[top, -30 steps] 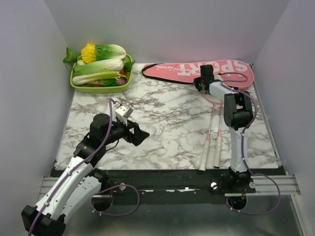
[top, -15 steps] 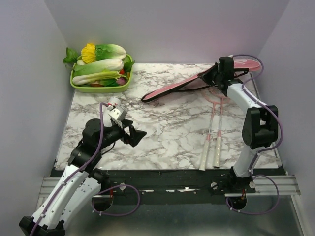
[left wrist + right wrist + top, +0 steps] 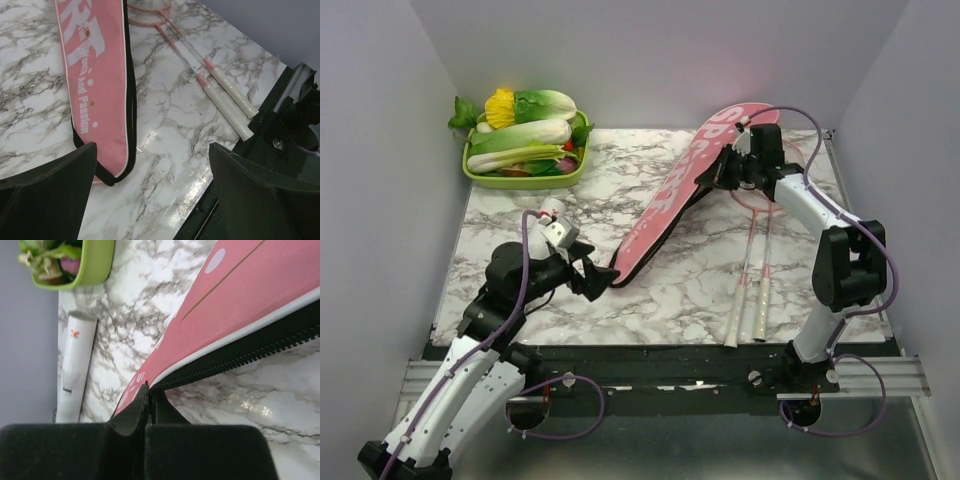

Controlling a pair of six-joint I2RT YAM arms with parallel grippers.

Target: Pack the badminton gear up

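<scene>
cover (image 3: 675, 195) reading "sport" clamped in right gripper (image 3: 731, 174); left gripper (image 3: 592, 277) gapes wide.

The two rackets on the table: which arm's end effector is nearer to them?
Right. The right end effector, clamped on the pink cover, is beside the heads of the rackets. The left end effector, open, is beyond the cover's narrow end, well left of their handles.

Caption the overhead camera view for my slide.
Shut right gripper holds the long pink racket-shaped cover diagonally across the marble table, narrow end by open left gripper.
</scene>
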